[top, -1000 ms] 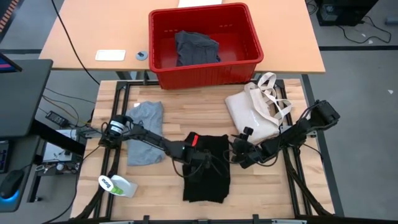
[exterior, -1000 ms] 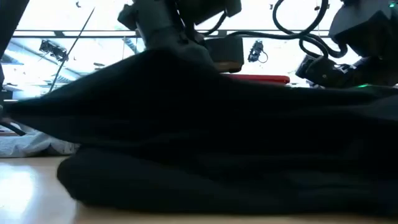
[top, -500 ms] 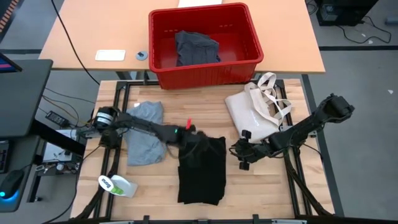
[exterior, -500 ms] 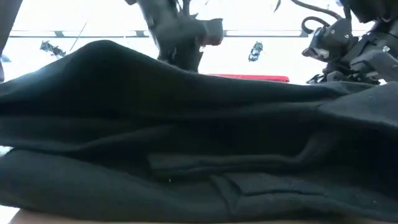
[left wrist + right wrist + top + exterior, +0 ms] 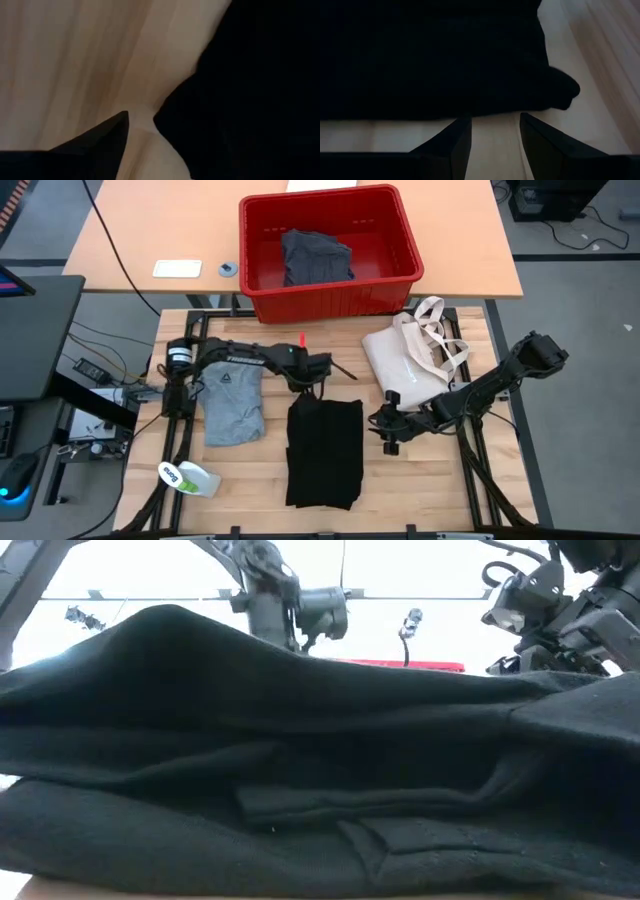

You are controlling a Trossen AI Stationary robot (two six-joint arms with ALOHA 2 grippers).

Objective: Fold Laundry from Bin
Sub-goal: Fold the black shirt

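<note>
The folded black garment (image 5: pixel 325 452) lies on the table (image 5: pixel 430 490). The left gripper (image 5: pixel 322 385) hovers at its far edge, probably spread; the right gripper (image 5: pixel 495 134), fingers parted, holds nothing beside it.

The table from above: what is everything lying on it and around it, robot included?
Bin: one, red, on the far desk behind the worktable.
Dark grey garment: one, crumpled inside the bin.
Light grey T-shirt: one, folded, on the worktable's left part.
Black garment: one, folded into a broad rectangle, mid-table.
Tote bag: one, cream with loop handles, on the right part.
Bottle: one, white and green, lying at the near left corner.
White flat item: one, on the far desk, left of the bin.
Left gripper: one, dark, just beyond the black garment's far edge, holding nothing.
Right gripper: one, dark, open, beside the black garment's right edge, holding nothing.
</note>
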